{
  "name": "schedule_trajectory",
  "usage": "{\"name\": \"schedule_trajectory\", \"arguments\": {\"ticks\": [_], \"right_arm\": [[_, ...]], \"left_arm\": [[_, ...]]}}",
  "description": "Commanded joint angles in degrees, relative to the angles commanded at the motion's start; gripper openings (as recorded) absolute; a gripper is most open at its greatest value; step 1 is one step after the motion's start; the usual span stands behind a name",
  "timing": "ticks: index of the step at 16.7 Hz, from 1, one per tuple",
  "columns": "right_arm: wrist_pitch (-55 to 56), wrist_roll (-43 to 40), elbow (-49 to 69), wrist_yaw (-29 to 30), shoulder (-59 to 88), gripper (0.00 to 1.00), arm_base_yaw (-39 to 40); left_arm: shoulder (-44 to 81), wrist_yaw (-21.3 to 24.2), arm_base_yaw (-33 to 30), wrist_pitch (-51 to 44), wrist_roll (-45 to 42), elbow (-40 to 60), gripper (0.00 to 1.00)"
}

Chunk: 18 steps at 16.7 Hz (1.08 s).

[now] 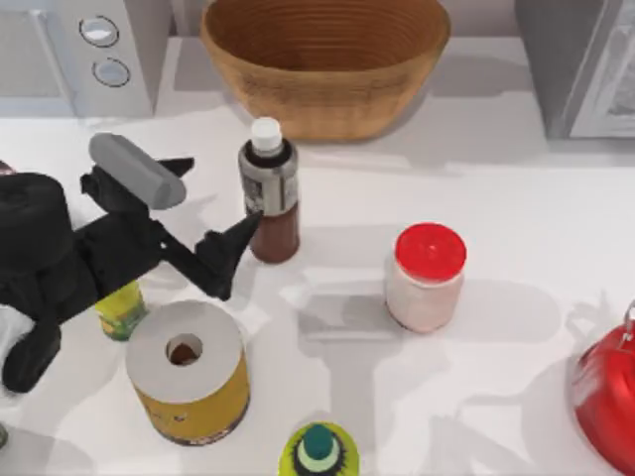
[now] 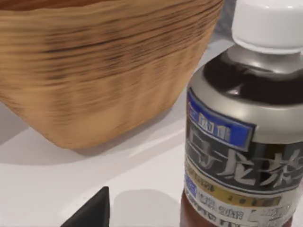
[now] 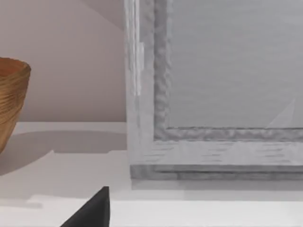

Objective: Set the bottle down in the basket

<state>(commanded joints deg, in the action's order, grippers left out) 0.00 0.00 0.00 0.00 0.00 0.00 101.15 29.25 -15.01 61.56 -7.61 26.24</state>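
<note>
The slim dark brown bottle point(image 1: 271, 193) with a white cap stands upright on the white table, just in front of the oval wicker basket point(image 1: 323, 69). My left gripper point(image 1: 220, 193) is open at the bottle's left side. One black fingertip point(image 1: 244, 230) touches or nearly touches the bottle's lower body, and the other reaches up-left of it. In the left wrist view the bottle point(image 2: 246, 127) looms close beside the basket point(image 2: 94, 71), with one fingertip point(image 2: 94, 213) below. My right gripper point(image 3: 142, 222) is parked and open, facing a grey appliance, with the basket's rim point(image 3: 12, 99) off to the side.
A red-lidded white jar point(image 1: 427, 278) stands right of the bottle. A yellow roll with a white top point(image 1: 189, 372), a green-capped yellow bottle point(image 1: 317, 451) and a small yellow can point(image 1: 121, 309) sit near the front left. A red kettle point(image 1: 607, 397), a microwave point(image 1: 89, 50) and a grey appliance point(image 1: 575, 59) border the table.
</note>
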Motion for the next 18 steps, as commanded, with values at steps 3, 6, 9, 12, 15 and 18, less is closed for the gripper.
{"name": "schedule_trajectory", "arguments": {"ticks": [3, 6, 9, 12, 15, 18], "right_arm": [[0.0, 0.0, 0.0, 0.0, 0.0, 1.00, 0.0], [0.0, 0.0, 0.0, 0.0, 0.0, 1.00, 0.0], [0.0, 0.0, 0.0, 0.0, 0.0, 1.00, 0.0], [0.0, 0.0, 0.0, 0.0, 0.0, 1.00, 0.0], [0.0, 0.0, 0.0, 0.0, 0.0, 1.00, 0.0], [0.0, 0.0, 0.0, 0.0, 0.0, 1.00, 0.0]], "left_arm": [[4.4, 1.4, -0.6, 2.9, -0.3, 1.1, 1.00], [4.8, 1.5, -0.7, 3.1, -0.3, 1.2, 1.00], [4.7, 1.3, -0.5, 2.9, -0.2, 1.1, 1.00], [6.1, -0.1, -2.3, 2.0, 0.3, 4.2, 1.00], [10.0, -2.3, -4.7, 1.1, 0.9, 9.1, 1.00], [14.3, -3.9, -6.4, 1.0, 1.3, 13.7, 1.00]]}}
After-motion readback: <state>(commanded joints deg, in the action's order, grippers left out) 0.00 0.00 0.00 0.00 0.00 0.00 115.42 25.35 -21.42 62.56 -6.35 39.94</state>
